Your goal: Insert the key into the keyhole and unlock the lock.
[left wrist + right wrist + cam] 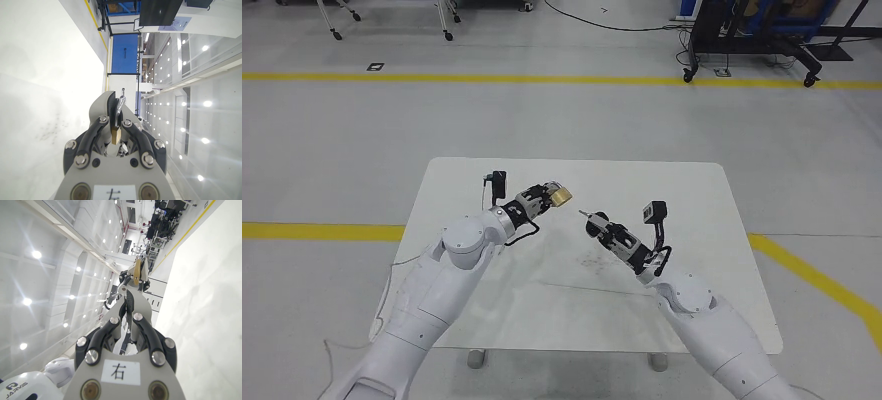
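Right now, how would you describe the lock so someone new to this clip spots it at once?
Find the white table; above its far side, left of centre, hangs the left hand, and the lock is clamped between its fingers. It is the only brass thing there, its keyhole facing the right hand and its silver key across a gap.

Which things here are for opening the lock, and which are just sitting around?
For the job:
- brass lock, held in the left gripper
- key, held in the right gripper

Just around:
- white table underneath
- yellow floor line
- black cart far behind
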{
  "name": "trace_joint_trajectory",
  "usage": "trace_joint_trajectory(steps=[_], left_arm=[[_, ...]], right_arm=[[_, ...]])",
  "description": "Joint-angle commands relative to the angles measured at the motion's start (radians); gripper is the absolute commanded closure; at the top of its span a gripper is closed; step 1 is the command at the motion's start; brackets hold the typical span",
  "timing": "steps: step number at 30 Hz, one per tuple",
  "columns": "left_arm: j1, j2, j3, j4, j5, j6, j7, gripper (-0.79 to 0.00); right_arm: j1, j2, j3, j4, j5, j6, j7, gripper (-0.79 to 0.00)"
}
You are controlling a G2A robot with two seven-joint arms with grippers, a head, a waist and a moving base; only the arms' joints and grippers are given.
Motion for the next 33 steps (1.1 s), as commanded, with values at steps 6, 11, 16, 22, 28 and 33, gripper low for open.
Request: trace_joint_trajectory(steps=[6,11,16,22,28,33], left_arm=[[-0.032,-0.017,0.035,0.052,0.003,-0.017,-0.023,0.000],[-0.042,-0.022,0.043,0.066,0.020,-0.031,-0.046,0.000],[-0.041,-0.024,0.038,0.068,0.027,-0.036,-0.054,0.000],[-0.040,-0.026,0.033,0.066,0.039,-0.037,-0.076,0.000],[-0.037,-0.027,0.026,0.063,0.054,-0.038,-0.079,0.000],[-0.031,-0.028,0.017,0.056,0.064,-0.045,-0.059,0.000]], right_arm=[[-0.052,-0.006,-0.013,-0.100,-0.125,0.102,-0.148,0.000],[-0.055,-0.012,-0.016,-0.114,-0.142,0.134,-0.179,0.000],[-0.043,-0.021,-0.024,-0.110,-0.139,0.158,-0.191,0.000],[-0.020,-0.032,-0.036,-0.082,-0.156,0.192,-0.226,0.000],[-0.016,-0.040,-0.032,-0.074,-0.146,0.183,-0.236,0.000],[-0.024,-0.044,-0.020,-0.072,-0.129,0.178,-0.241,0.000]])
